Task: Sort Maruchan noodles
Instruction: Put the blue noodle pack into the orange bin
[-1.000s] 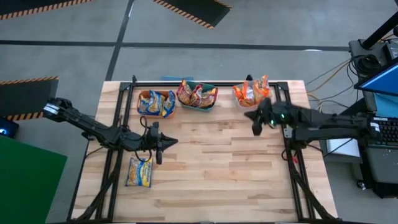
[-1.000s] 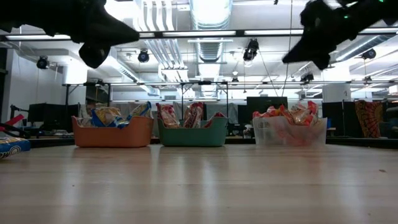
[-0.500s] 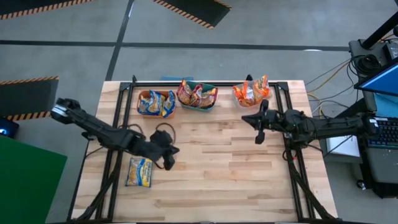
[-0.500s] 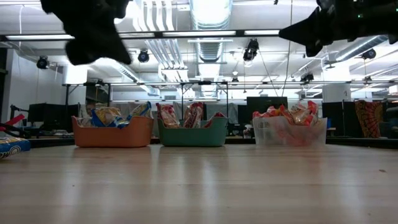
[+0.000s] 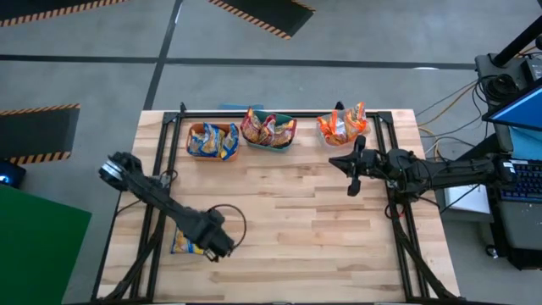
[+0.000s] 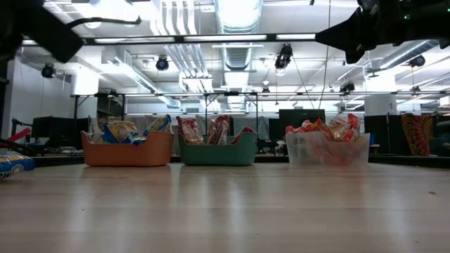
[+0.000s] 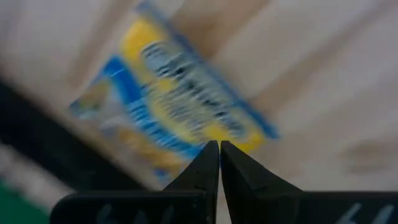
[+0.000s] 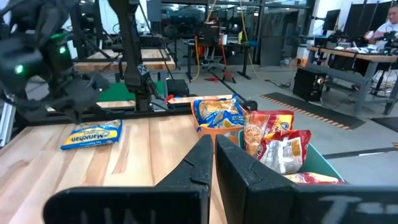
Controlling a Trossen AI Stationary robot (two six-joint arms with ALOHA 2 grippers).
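Both jaws are closed and empty, so we should open the left gripper [image 5: 216,246] over the blue-and-yellow noodle packet [image 5: 183,245] near the worktop's left edge, while the right gripper [image 5: 351,180] waits near the clear bin [image 5: 341,138].

A pale wooden plank desk [image 5: 296,220] with a smooth matt finish holds glossy plastic noodle packets [image 5: 188,241], plastic bins [image 6: 128,149] in orange, green and clear, and a black metal frame [image 5: 398,229].
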